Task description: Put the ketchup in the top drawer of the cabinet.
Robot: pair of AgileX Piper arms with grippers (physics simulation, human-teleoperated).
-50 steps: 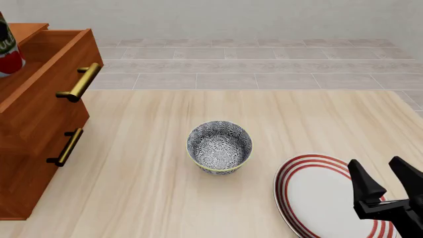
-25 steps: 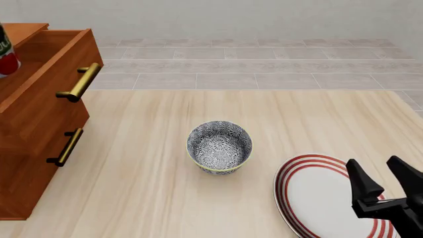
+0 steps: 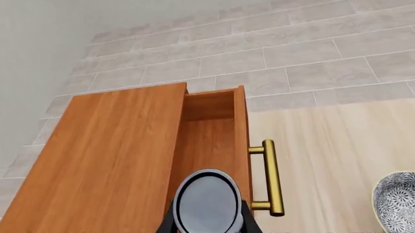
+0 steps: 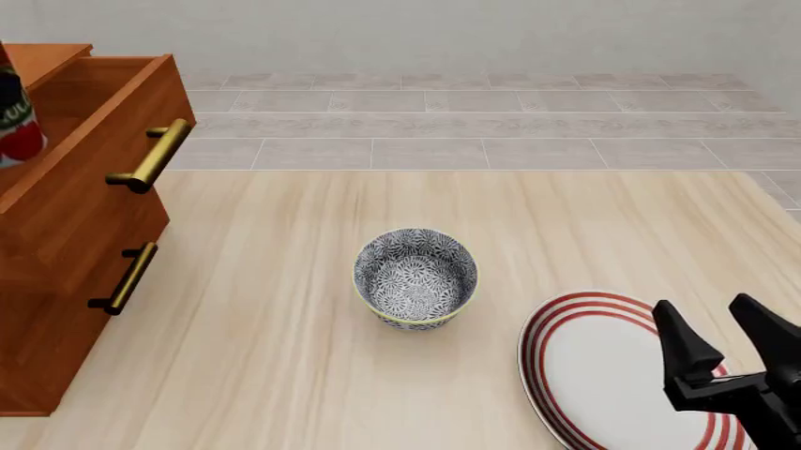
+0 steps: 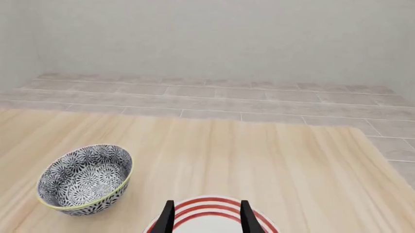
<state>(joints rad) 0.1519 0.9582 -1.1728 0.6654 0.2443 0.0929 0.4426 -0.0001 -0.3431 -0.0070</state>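
Observation:
The ketchup (image 4: 13,117) shows only as a red-labelled sliver at the front view's far left edge, over the cabinet (image 4: 51,309). Its grey top (image 3: 206,201) fills the space between the dark fingers (image 3: 249,223) of my left gripper (image 3: 207,224), which is shut on it. The can hangs above the top drawer (image 3: 211,141), which stands pulled open with its brass handle (image 4: 153,155) forward. My right gripper (image 4: 704,317) is open and holds nothing, low over the plate at the near right; the right wrist view shows the gripper (image 5: 206,216) too.
A grey-patterned bowl (image 4: 415,277) sits mid-table, also seen as the bowl (image 5: 84,178) from the right wrist. A white plate with red rings (image 4: 588,375) lies at the near right. The lower drawer's handle (image 4: 126,277) is flush, that drawer closed.
The ketchup slid left almost out of the front view, then came back and now sits lower. The right gripper drifted slightly left and stays open.

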